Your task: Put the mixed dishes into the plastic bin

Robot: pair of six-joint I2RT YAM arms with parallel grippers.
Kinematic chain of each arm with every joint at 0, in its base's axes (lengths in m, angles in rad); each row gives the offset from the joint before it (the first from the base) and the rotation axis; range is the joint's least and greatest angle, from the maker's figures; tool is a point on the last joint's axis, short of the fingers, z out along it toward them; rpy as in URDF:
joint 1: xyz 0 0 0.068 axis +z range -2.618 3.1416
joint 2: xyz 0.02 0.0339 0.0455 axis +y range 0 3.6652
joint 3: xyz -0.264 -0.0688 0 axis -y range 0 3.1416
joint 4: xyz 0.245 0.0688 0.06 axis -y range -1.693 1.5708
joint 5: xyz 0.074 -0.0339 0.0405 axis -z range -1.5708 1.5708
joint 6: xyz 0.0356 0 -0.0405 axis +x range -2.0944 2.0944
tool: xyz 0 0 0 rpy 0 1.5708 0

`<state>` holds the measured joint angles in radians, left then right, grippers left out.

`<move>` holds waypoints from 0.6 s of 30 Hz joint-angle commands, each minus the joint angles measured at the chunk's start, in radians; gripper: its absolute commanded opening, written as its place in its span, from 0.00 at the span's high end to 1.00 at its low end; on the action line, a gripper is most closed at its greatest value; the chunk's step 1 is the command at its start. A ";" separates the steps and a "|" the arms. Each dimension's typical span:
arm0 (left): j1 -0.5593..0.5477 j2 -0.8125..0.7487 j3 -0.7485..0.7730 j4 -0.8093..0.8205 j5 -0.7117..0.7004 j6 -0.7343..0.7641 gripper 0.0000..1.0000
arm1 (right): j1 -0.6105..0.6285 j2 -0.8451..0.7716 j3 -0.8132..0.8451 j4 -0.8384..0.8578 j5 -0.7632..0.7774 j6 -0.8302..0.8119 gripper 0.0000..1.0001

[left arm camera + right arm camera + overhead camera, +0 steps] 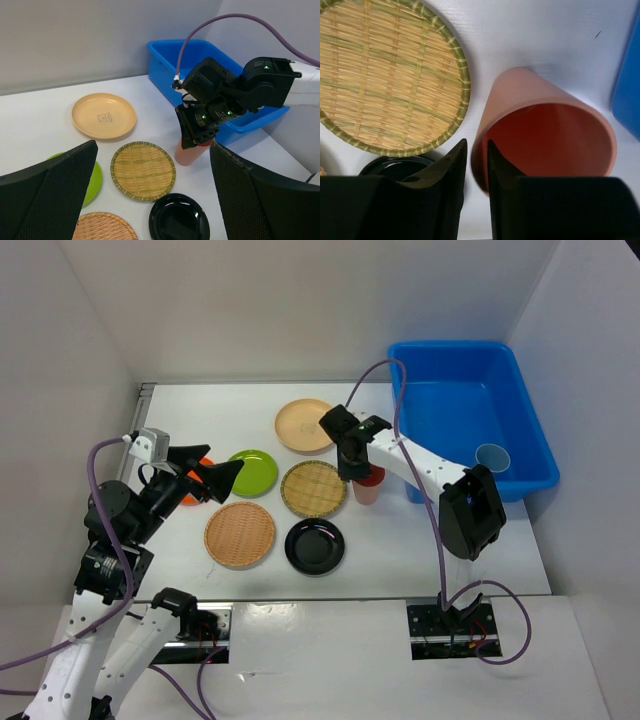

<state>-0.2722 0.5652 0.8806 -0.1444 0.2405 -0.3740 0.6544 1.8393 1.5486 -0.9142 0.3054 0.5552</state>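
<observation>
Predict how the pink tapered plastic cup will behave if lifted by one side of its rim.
The pink tapered plastic cup looks thin-walled, so it is probably light and slightly springy. Pinched on one wall by the right claw, it may hang tilted. Its smooth surface could slip; set down sideways, its round body would likely roll.

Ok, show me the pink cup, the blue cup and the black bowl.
Pink cup (530,90): right wrist view, on its outer wall.
Blue cup (492,456): top view, inside its open mouth.
Black bowl (314,546): top view, on the middle of its inside.
</observation>
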 commanded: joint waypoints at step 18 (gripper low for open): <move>-0.004 -0.019 -0.008 0.034 0.000 -0.020 0.01 | -0.050 0.035 0.641 -0.299 0.148 -0.021 1.00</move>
<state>-0.2722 0.5560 0.8753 -0.1486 0.2398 -0.3740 0.6140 1.8717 2.0308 -1.0935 0.3405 0.5484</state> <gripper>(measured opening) 0.992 0.056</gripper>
